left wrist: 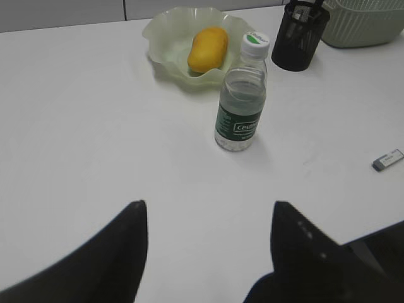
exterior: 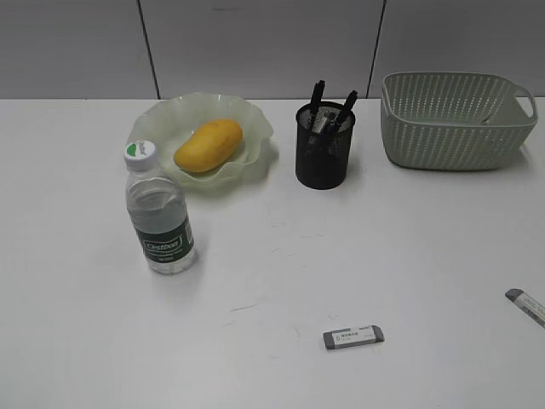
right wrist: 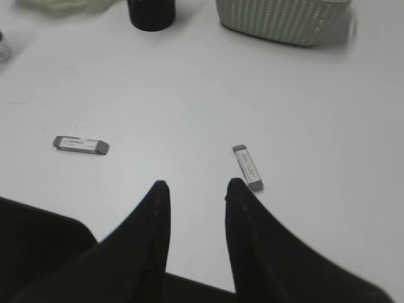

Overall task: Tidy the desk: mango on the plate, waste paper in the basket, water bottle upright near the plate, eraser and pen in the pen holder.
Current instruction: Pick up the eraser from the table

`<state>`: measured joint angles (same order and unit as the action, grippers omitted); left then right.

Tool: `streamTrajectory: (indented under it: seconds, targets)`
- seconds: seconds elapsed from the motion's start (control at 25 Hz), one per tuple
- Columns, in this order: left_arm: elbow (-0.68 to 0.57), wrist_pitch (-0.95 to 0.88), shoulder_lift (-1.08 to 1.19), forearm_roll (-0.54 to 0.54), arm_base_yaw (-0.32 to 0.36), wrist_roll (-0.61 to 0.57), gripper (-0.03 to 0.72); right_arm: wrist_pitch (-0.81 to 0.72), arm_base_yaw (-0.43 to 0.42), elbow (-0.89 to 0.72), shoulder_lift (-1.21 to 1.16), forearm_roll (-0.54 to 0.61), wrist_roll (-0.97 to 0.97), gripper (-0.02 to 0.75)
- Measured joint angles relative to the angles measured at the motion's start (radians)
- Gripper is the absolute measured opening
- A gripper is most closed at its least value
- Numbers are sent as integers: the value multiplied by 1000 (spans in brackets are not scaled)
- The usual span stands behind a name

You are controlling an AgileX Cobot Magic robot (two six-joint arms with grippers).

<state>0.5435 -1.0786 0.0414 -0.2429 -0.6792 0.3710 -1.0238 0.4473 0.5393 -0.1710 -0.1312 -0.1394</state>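
The yellow mango [exterior: 209, 145] lies in the pale green plate [exterior: 255, 119]. Beside the plate the water bottle [exterior: 159, 213] stands upright. Dark pens [exterior: 317, 98] stick out of the black mesh pen holder [exterior: 324, 146]. One grey-and-white eraser [exterior: 353, 337] lies flat on the front of the desk [exterior: 409, 256], and a second eraser [exterior: 526, 305] lies at the right edge. My left gripper [left wrist: 208, 208] hovers open over bare desk, well short of the bottle [left wrist: 241, 104]. My right gripper [right wrist: 197, 184] is open and empty, high above the desk and well short of the second eraser [right wrist: 247, 166]. The waste paper is out of view.
The sage-green basket [exterior: 456, 119] stands at the back right, to the right of the pen holder. A grey wall closes off the desk's far edge. Neither arm shows in the exterior view.
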Motion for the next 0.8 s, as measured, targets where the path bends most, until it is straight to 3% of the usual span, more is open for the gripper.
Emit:
streamTrajectory:
  seconds: [0.16, 0.32, 0.44, 0.6, 0.8]
  targets:
    - [-4, 0, -43, 1, 35, 0, 460, 8, 0, 49, -315, -131, -53, 256]
    - [-4, 1, -47, -1, 135, -5, 458, 50, 0, 101, -705, -203, -61, 264]
    - [-4, 1, -48, -2, 228, -7, 448, 147, -15, 117, -866, -223, -61, 310]
    - [-4, 1, -48, -1, 338, -14, 437, 267, -126, 123, -1005, -198, -31, 363]
    - [-4, 1, -48, 1, 423, -34, 435, 427, -333, 138, -1139, -19, 139, 379]
